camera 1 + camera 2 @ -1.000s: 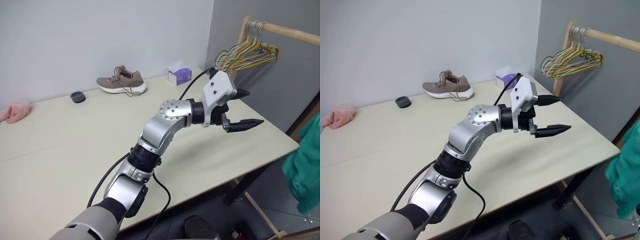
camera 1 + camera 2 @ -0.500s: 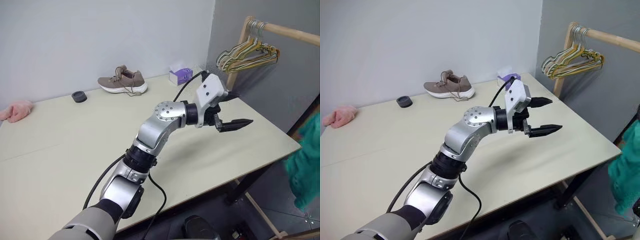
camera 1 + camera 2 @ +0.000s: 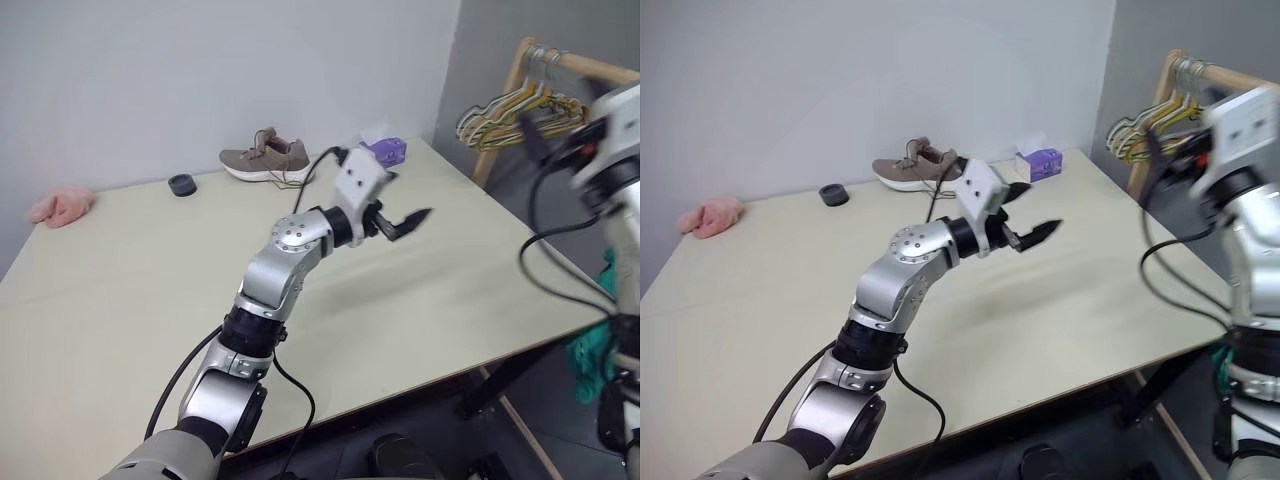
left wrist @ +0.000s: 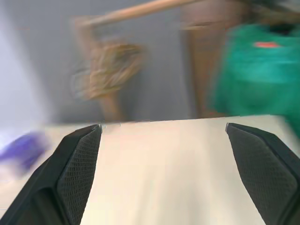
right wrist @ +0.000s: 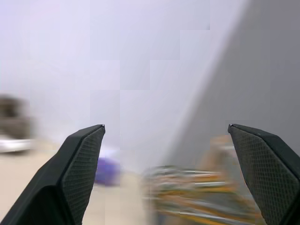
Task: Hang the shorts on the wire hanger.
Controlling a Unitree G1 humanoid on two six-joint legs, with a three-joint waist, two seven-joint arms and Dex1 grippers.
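Beyond the table's [image 3: 430,290] right edge, the shorts [image 3: 598,338] hang well apart from the spread, empty left pincer [image 3: 398,222].

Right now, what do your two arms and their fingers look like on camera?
The left arm is silver metal segments with round bolted joints, black collars, a white housing at the wrist and a loose black cable. The left gripper has two black tapered fingers with a cross-hatched inner face. The right arm is silver with a white housing and black cables; its fingers match.
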